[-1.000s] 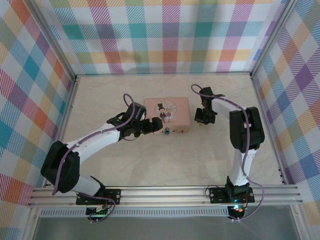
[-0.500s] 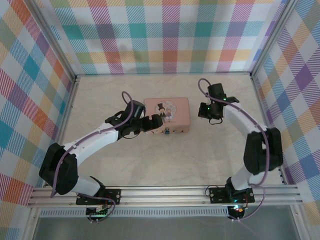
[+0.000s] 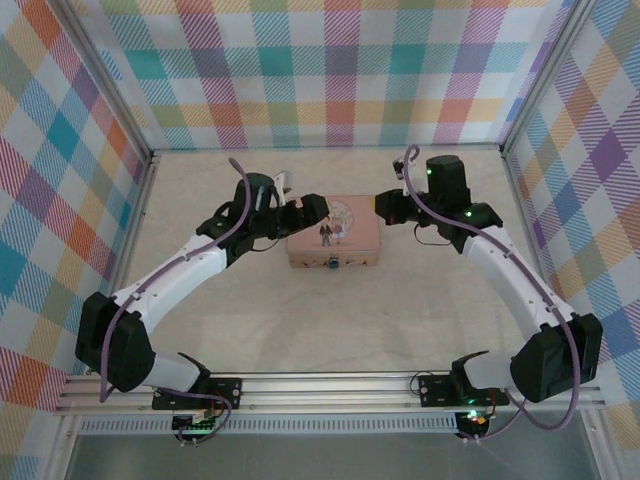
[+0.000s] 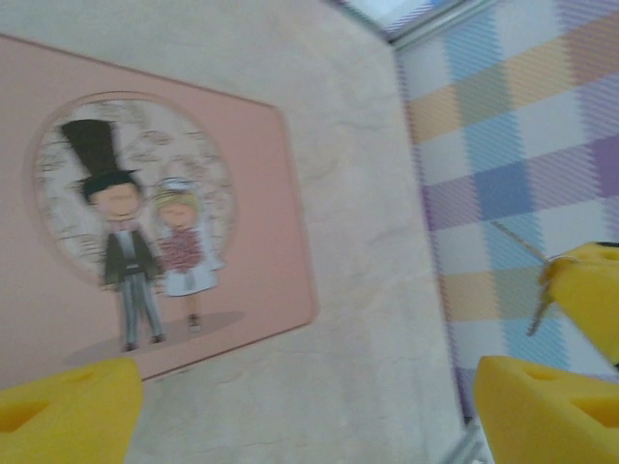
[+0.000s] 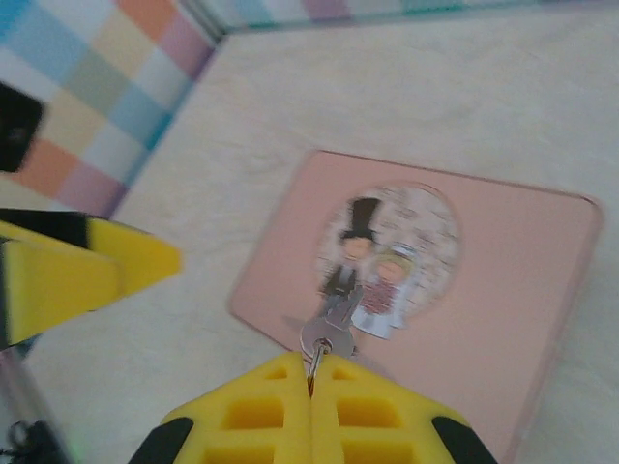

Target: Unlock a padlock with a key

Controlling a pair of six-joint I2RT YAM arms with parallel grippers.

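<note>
Looking down from the overhead camera, we see a pink tin [image 3: 350, 232] in the middle of the frame. Its lid carries a round cartoon of a groom in a tall black hat beside a bride. The fine marks behind the couple are too blurred for us to read.

The padlock [image 3: 331, 265] is a tiny teal spot on the tin's lower edge, too small for us to make out its shackle.

The right gripper [image 5: 310, 387] is at the bottom of its wrist view. Its yellow fingers are clenched on a small ring, and the key [image 5: 327, 335] sticks out from it over the lid.

The left gripper [image 3: 308, 214] sits at the tin's upper left corner. Its fingers [image 4: 63, 411] are spread wide with nothing between them, cut off at the bottom corners of its wrist view.

The table [image 3: 420, 310] is pale cream with faint marbling. Pastel plaid walls [image 3: 330, 70] and a metal frame [image 3: 330, 388] enclose it.
</note>
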